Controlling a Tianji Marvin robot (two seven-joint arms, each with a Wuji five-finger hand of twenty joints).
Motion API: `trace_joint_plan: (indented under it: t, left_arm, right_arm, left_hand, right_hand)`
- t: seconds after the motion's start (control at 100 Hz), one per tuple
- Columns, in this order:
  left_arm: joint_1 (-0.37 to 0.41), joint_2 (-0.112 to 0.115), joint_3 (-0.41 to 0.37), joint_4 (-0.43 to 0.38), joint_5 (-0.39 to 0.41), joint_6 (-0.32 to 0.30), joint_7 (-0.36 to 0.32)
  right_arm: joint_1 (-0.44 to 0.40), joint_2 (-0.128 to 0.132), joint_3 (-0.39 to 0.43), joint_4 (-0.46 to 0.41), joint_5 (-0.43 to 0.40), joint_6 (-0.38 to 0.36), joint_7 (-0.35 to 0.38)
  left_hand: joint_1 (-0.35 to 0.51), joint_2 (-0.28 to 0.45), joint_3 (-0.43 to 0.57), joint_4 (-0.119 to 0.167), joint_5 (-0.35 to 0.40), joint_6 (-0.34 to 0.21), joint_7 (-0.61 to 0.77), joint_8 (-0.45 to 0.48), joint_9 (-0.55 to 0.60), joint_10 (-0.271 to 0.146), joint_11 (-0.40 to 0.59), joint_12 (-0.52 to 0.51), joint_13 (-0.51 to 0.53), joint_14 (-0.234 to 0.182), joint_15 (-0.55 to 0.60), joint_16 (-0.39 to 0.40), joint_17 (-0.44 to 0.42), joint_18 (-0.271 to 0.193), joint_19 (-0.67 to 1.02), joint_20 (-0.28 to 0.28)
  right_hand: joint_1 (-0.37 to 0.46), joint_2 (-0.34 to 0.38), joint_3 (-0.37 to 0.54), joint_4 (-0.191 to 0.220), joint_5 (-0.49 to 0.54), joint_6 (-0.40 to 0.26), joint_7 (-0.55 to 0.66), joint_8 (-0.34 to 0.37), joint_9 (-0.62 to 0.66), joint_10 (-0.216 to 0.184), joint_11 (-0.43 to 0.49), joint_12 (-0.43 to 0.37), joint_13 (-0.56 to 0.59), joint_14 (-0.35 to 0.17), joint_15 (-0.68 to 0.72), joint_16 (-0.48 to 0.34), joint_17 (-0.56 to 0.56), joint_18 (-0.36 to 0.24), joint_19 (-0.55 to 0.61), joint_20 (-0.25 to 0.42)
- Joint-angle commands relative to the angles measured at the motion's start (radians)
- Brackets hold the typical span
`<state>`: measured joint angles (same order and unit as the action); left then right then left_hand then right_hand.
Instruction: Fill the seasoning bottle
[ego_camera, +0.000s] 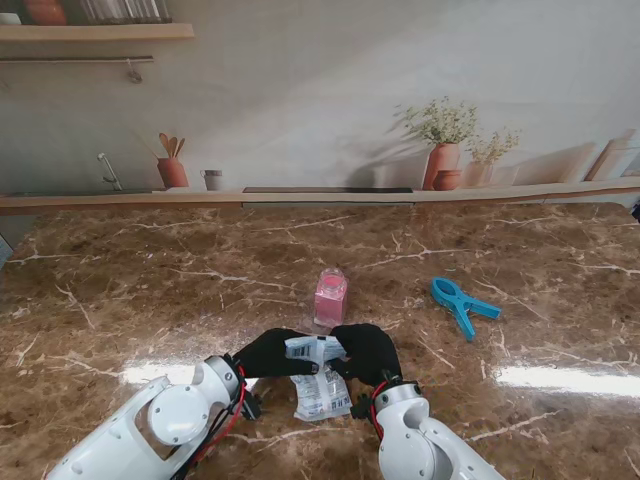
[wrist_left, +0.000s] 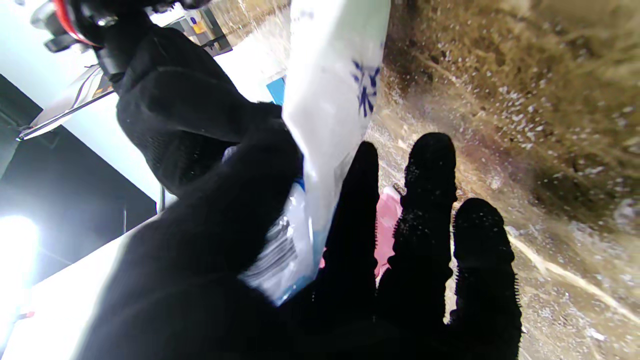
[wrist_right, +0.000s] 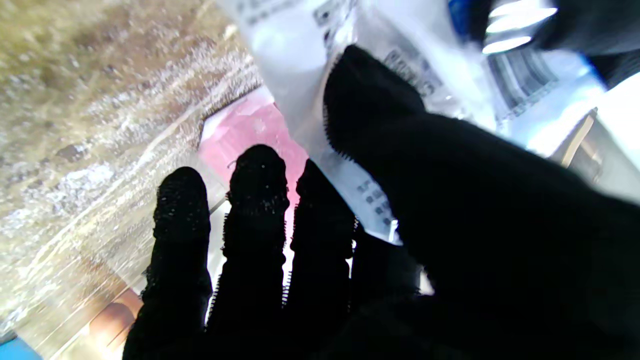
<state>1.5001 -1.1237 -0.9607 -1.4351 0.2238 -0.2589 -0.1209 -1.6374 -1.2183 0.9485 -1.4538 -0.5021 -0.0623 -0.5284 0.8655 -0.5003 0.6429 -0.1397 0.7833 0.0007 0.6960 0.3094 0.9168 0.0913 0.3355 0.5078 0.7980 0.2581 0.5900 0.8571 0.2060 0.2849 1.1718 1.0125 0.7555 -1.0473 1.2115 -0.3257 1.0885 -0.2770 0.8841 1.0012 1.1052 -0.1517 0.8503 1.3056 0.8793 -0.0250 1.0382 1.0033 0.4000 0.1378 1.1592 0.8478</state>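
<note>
Both black-gloved hands meet near the tabletop's (ego_camera: 120, 290) near edge, holding a clear printed bag (ego_camera: 318, 380) between them. The left hand (ego_camera: 268, 352) pinches the bag's upper edge from the left, thumb against fingers (wrist_left: 430, 170); the right hand (ego_camera: 366, 352) pinches the same edge from the right, its thumb pressed on the plastic while the other fingers (wrist_right: 257, 180) lie straight and slightly apart. The bag hangs down toward the robot. The pink bottle (ego_camera: 330, 298) stands upright just beyond the hands, apart from them. A blue clip (ego_camera: 462, 302) lies well off to the right.
</note>
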Motion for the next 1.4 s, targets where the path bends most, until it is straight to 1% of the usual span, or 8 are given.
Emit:
trace_joint_plan:
  t: [0.0,0.28,0.4,0.49,0.8,1.01,1.19,1.39]
  left_arm:
    - [0.015,0.014,-0.018,-0.015,-0.045,0.002,-0.043]
    - [0.058,0.012,-0.086,-0.041,-0.121,0.008,-0.061]
    - [0.064,0.009,-0.084,-0.044,-0.053,0.004,-0.009]
    - [0.056,-0.001,-0.067,-0.029,0.004,-0.009,0.053]
    - [0.006,-0.034,0.008,0.053,0.130,-0.075,0.231]
    - [-0.020,-0.038,0.031,0.063,0.208,-0.077,0.285]
    - [-0.031,-0.029,0.044,0.061,0.281,-0.082,0.297]
    - [-0.029,-0.026,0.050,0.062,0.345,-0.110,0.339]
  right_arm:
    - [-0.010,-0.015,0.001,0.008,0.007,0.010,0.012]
    - [-0.005,-0.040,-0.001,0.037,0.044,0.005,-0.053]
    - [0.004,-0.048,-0.011,0.054,0.056,0.007,-0.066]
    - [0.006,-0.050,-0.013,0.056,0.068,0.002,-0.064]
    - [0.001,-0.052,-0.003,0.047,0.076,0.004,-0.070]
    - [-0.009,-0.037,0.008,0.036,0.056,-0.046,-0.040]
    - [-0.036,-0.022,0.034,0.001,0.071,-0.117,0.009]
    - [-0.060,-0.032,0.055,-0.031,0.111,-0.079,-0.004]
  left_hand:
    - [-0.135,-0.033,0.047,0.036,-0.047,-0.076,-0.130,-0.016,-0.088,-0.022,0.034,-0.081,-0.072,-0.033,-0.062,-0.025,-0.060,-0.007,-0.058,-0.018]
    - [-0.298,0.075,-0.309,0.095,-0.063,-0.035,-0.254,0.018,-0.174,-0.006,-0.009,-0.093,-0.156,-0.017,-0.130,-0.036,-0.107,0.009,-0.124,0.017]
    - [-0.202,-0.035,-0.045,0.074,-0.117,-0.080,-0.217,0.060,-0.199,-0.022,0.007,-0.084,-0.118,-0.034,-0.092,-0.014,-0.073,-0.006,-0.104,0.039]
    - [-0.031,-0.064,0.057,0.001,-0.051,-0.145,-0.112,0.070,-0.090,-0.004,0.055,-0.080,0.027,-0.030,-0.005,0.003,0.034,-0.021,-0.044,0.012]
    - [0.131,-0.042,0.127,-0.006,0.294,-0.156,0.003,-0.176,0.197,0.035,-0.068,-0.004,0.264,-0.044,0.117,-0.052,0.253,-0.009,0.117,-0.098]
    - [0.136,-0.055,0.152,-0.007,0.338,-0.148,0.048,-0.178,0.239,0.060,-0.051,-0.062,0.371,-0.072,0.063,-0.170,0.412,-0.034,0.166,-0.210]
    - [0.160,-0.063,0.156,-0.007,0.363,-0.148,0.079,-0.159,0.244,0.047,-0.053,-0.040,0.365,-0.068,0.060,-0.176,0.392,-0.019,0.162,-0.221]
    - [0.170,-0.062,0.157,-0.007,0.381,-0.157,0.117,-0.121,0.246,0.042,-0.063,-0.015,0.355,-0.065,0.058,-0.176,0.380,-0.017,0.158,-0.223]
  right_hand:
    - [0.049,0.064,0.068,0.053,0.078,-0.044,0.012,-0.068,0.003,-0.045,0.044,0.043,-0.036,-0.025,0.035,0.035,-0.016,-0.011,-0.023,0.028]
    - [0.044,0.122,0.059,0.069,0.083,-0.006,0.035,-0.416,-0.028,-0.044,0.069,0.065,-0.068,-0.036,0.068,0.036,-0.037,-0.026,-0.037,0.035]
    - [0.029,0.129,0.073,0.064,0.048,0.017,0.079,-0.554,-0.036,-0.042,0.081,0.068,-0.065,-0.036,0.084,0.032,-0.037,-0.023,-0.030,0.034]
    - [0.016,0.131,0.076,0.063,0.037,0.022,0.084,-0.565,-0.038,-0.045,0.082,0.068,-0.059,-0.039,0.086,0.031,-0.031,-0.020,-0.025,0.035]
    - [-0.015,0.145,0.064,0.055,-0.020,-0.022,0.114,-0.553,-0.092,-0.062,0.044,0.038,-0.102,-0.043,0.013,0.001,-0.049,-0.038,-0.030,0.025]
    - [-0.117,0.096,0.051,0.059,-0.305,0.062,-0.165,-0.215,-0.340,0.001,-0.228,-0.429,-0.285,-0.048,-0.249,-0.199,-0.154,-0.062,-0.129,0.022]
    - [-0.365,0.274,-0.032,0.058,-0.171,0.051,0.070,-0.475,-0.206,0.033,-0.208,-0.425,-0.285,-0.029,-0.219,-0.156,-0.174,-0.066,-0.164,0.086]
    - [-0.514,0.501,-0.102,0.182,0.082,0.145,0.012,-0.474,-0.139,0.062,-0.248,-0.490,-0.253,-0.012,-0.225,-0.165,-0.147,-0.062,-0.139,0.095]
